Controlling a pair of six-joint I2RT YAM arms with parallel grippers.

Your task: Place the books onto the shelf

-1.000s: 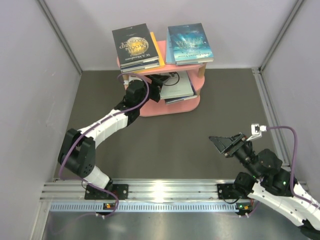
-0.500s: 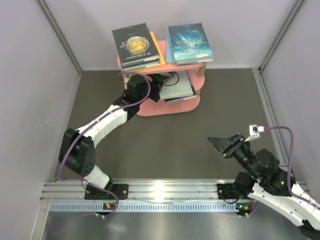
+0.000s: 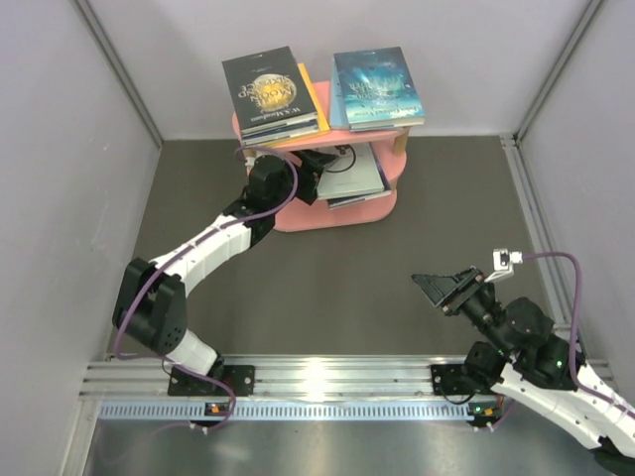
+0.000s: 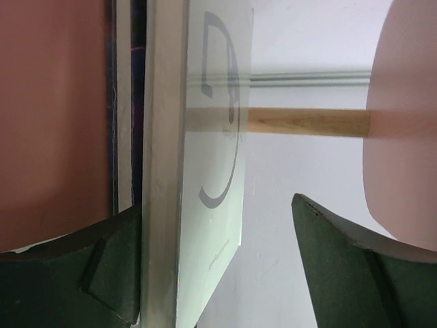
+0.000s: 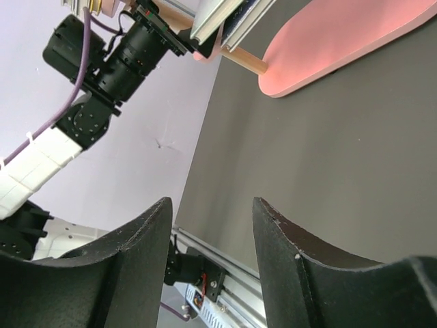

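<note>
Pale book lies on shelf's middle tier between left tool's wide jaws, long axis pointing away; right tool half-open, empty, well apart.

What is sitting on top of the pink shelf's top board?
Two stacks on the pink shelf: a black moon book tops the left one, with a yellow book edge showing beneath; a teal book tops the right. Lower covers and most of the board are hidden.
</note>
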